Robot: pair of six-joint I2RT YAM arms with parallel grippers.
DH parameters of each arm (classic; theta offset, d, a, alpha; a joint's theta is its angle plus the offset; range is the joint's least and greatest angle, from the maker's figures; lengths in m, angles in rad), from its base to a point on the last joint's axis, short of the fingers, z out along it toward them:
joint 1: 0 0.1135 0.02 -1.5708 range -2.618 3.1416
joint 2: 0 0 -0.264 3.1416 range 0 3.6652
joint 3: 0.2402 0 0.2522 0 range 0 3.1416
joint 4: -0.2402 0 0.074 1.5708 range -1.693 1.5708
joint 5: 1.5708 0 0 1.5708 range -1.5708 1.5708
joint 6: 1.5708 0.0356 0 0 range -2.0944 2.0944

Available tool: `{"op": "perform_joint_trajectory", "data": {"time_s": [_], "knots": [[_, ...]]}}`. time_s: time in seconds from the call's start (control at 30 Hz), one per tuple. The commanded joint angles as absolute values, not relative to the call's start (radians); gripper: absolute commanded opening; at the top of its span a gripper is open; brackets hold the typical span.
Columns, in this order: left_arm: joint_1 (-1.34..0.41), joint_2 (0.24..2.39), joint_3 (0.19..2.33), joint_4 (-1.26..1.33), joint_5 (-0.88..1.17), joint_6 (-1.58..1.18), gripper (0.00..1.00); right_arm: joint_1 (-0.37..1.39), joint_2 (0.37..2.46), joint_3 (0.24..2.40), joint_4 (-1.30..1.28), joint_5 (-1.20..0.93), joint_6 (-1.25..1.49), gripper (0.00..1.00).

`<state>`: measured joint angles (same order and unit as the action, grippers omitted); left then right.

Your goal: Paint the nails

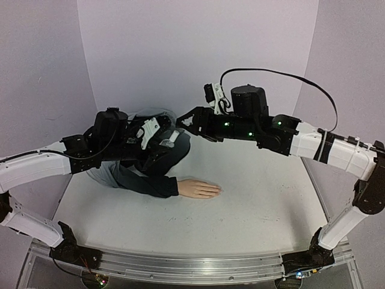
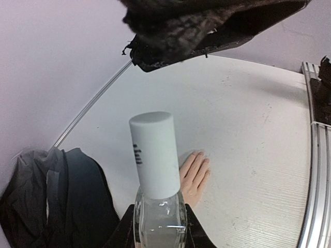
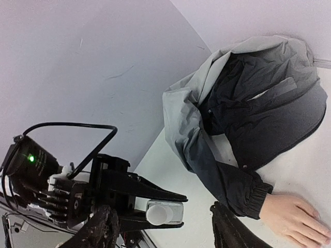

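Note:
My left gripper (image 1: pixel 166 138) is shut on the glass body of a small bottle (image 2: pixel 159 217) with a white cap (image 2: pixel 154 154) and holds it above the table, cap pointing at the right gripper. My right gripper (image 1: pixel 185 123) is open, its dark fingers (image 3: pixel 106 227) apart on either side of the cap (image 3: pixel 160 213), not touching it. The pale mannequin hand (image 1: pixel 199 188) lies flat on the table below, in a navy-and-grey jacket sleeve (image 1: pixel 153 183). Its nails (image 2: pixel 202 156) are too small to tell apart. The hand also shows in the right wrist view (image 3: pixel 295 217).
The jacket (image 3: pixel 258 119) is bunched at the back left of the white table (image 1: pixel 264 205), under the left arm. A metal rail (image 2: pixel 316 155) runs along the table's near edge. Purple walls close in the back and sides.

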<state>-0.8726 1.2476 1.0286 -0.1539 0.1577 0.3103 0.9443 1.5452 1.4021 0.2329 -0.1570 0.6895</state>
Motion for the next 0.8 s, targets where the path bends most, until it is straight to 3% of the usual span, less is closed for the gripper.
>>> {"op": "perform_joint_trajectory", "data": {"time_s": [0.0,0.23,0.43,0.77], "knots": [[-0.876,1.256,1.096,-0.096,0.031,0.300,0.00,0.958,1.623,1.482,0.321,-0.076,0.758,0.61],[-0.876,1.266,1.097,-0.097,0.009,0.289,0.00,0.964,1.715,1.563,0.323,-0.066,0.774,0.61],[-0.876,1.267,1.098,-0.096,0.009,0.284,0.00,0.968,1.752,1.577,0.344,-0.074,0.783,0.40],[-0.876,1.269,1.101,-0.097,-0.020,0.273,0.00,0.969,1.760,1.549,0.397,-0.105,0.789,0.33]]}}
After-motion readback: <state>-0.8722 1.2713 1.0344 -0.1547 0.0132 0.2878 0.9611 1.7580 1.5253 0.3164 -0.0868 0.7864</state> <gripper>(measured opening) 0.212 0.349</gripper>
